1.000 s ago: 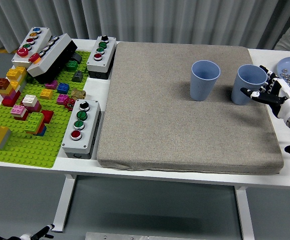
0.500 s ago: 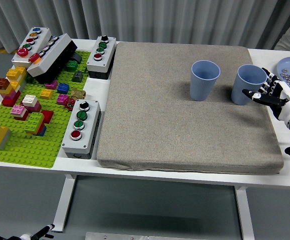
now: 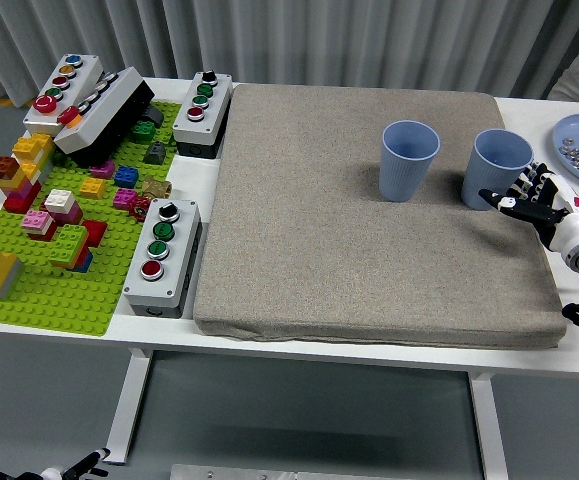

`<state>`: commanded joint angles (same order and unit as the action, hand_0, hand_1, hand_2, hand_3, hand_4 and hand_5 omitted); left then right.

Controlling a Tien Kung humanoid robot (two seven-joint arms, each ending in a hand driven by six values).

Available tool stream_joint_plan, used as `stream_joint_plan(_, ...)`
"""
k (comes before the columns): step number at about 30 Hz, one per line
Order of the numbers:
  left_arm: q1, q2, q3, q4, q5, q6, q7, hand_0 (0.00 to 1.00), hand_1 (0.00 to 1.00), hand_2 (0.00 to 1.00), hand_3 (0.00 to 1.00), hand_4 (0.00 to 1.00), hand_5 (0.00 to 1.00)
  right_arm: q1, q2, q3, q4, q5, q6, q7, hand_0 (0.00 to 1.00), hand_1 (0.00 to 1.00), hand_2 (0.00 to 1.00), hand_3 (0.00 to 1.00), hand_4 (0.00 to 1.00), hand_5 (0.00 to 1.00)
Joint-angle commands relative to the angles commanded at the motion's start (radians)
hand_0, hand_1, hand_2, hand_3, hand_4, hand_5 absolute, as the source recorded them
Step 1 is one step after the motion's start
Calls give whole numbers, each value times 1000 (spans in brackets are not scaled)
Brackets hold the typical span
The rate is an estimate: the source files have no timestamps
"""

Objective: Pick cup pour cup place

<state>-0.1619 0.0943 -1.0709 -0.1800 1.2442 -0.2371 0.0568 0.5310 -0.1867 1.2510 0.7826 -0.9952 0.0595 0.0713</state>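
A grey-brown fabric mat (image 3: pixel 369 220) covers most of the white worktop (image 3: pixel 59 335). Two blue cups stand upright on the mat's far right portion, set apart from each other: the left cup (image 3: pixel 408 160) is positioned near the mat's centre-right, and the right cup (image 3: pixel 497 168) stands close to the mat's right edge. The right hand (image 3: pixel 539 198) enters from the right side of the picture and sits just beside the right cup, on its near-right side. Its fingers (image 3: pixel 519 190) are spread and loosely extended toward the cup wall; they hold nothing, and whether any fingertip touches the cup cannot be determined. The left hand is partly visible at the bottom edge of the picture, near the lower left. At the far right corner of the worktop lies a blue plate (image 3: pixel 569 128) carrying small pieces, partly cut off by the picture's edge. To the left of the mat, a green baseplate (image 3: pixel 44 290) carries assorted coloured building bricks (image 3: pixel 54 215). Four grey push-button boxes are distributed around it: one near the mat's left edge (image 3: pixel 162 255), one at the mat's far left corner (image 3: pixel 203 110), and two at the far left, one of them tilted (image 3: pixel 104 112).
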Motion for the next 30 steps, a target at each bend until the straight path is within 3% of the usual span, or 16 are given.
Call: stream_joint_plan(30, -25, -4, 7, 0, 16, -2, 6, 835, 836, 873, 805, 643, 998, 59, 22, -8, -70, -6, 0, 14, 977, 964, 998, 998, 866, 312)
